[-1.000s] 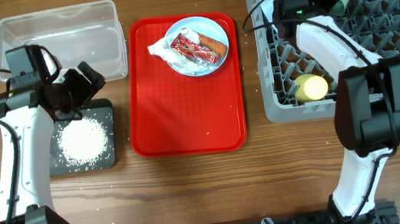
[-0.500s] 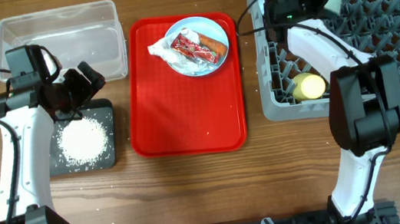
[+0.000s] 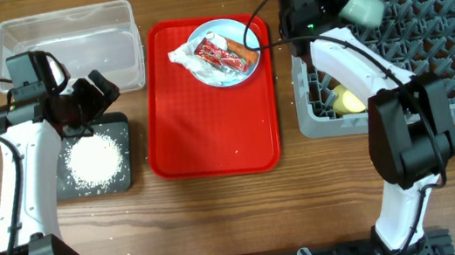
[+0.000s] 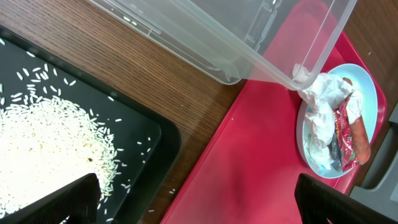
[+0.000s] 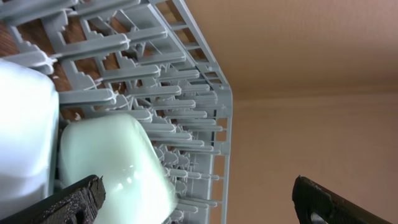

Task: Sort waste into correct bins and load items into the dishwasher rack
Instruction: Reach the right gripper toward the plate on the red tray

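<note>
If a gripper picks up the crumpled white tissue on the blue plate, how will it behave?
The crumpled white tissue looks soft and wrinkled, so it would probably squash and hang limp. It seems very light, so the light blue plate should hardly shift. It lies against the red wrapper, which might drag along.

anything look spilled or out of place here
Most white rice grains sit heaped in the black tray, but a few strays lie outside it on the wooden table, near the tray's edge. They look spilled.
</note>
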You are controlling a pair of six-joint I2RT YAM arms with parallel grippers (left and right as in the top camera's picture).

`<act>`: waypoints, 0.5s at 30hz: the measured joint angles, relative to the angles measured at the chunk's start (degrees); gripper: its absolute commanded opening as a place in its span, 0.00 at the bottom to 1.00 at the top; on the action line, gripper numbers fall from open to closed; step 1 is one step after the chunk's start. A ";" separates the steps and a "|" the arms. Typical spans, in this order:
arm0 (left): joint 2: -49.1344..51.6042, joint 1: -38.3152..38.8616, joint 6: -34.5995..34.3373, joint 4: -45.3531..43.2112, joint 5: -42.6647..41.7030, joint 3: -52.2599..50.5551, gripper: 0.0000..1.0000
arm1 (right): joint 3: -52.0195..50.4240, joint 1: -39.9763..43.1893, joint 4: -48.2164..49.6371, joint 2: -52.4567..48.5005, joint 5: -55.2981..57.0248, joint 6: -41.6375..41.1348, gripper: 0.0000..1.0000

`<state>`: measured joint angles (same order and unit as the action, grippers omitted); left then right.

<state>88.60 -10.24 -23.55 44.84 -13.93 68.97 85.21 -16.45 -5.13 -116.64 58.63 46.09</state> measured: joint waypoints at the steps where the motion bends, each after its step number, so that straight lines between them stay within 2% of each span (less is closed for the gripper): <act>1: 0.00 0.00 0.00 0.00 0.00 0.00 1.00 | 0.00 -0.02 0.00 0.02 -0.15 -0.37 1.00; 5: 0.00 0.00 0.00 0.02 -0.02 0.00 1.00 | -0.02 0.04 2.84 0.31 -0.15 -1.44 1.00; 9: 0.00 0.00 0.00 0.00 -0.02 0.00 1.00 | -0.46 -0.59 20.02 5.31 -0.15 -3.54 1.00; 10: 0.00 0.00 0.00 0.00 0.00 0.00 1.00 | -0.44 -1.60 21.09 7.26 -0.20 -5.25 1.00; 11: 0.00 0.00 0.00 0.00 -0.02 0.00 1.00 | -0.37 -3.74 20.85 9.01 -0.20 -7.74 1.00; 14: 0.00 0.00 0.00 0.04 -0.02 0.00 1.00 | 0.46 -14.34 9.62 10.36 -2.16 -13.86 1.00; 15: 0.00 0.00 0.00 0.04 -0.04 0.00 1.00 | 0.55 -19.78 -0.48 10.36 -6.34 -18.32 1.00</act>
<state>88.60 -10.24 -23.55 44.88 -13.98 68.97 85.76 -36.23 -5.61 -106.28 52.29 27.77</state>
